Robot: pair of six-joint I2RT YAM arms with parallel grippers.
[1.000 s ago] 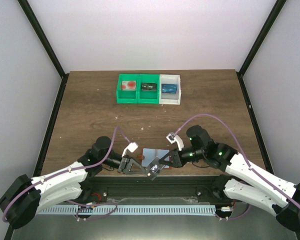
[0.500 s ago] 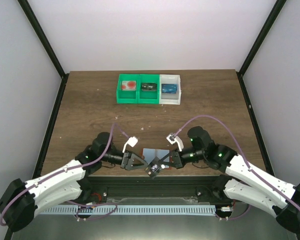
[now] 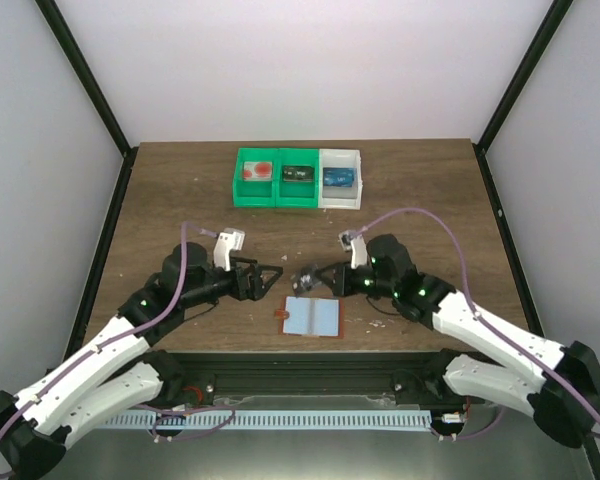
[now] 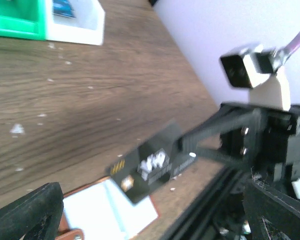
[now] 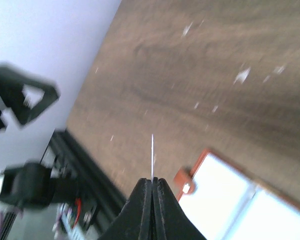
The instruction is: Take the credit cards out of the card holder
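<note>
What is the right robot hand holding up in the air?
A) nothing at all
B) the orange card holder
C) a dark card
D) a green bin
C: the right gripper is pinched shut on a dark card lifted off the table, while the card holder lies open and flat below it.

The top camera looked down from above and behind the arms over the whole surface (image 3: 180, 200), far bins (image 3: 298, 178) included. The left wrist camera sat low and close, facing right toward the right hand (image 4: 182, 152) pinching a dark card (image 4: 147, 169). The right wrist camera, equally close, faced left and down. All three caught the open card holder (image 3: 311, 317).
</note>
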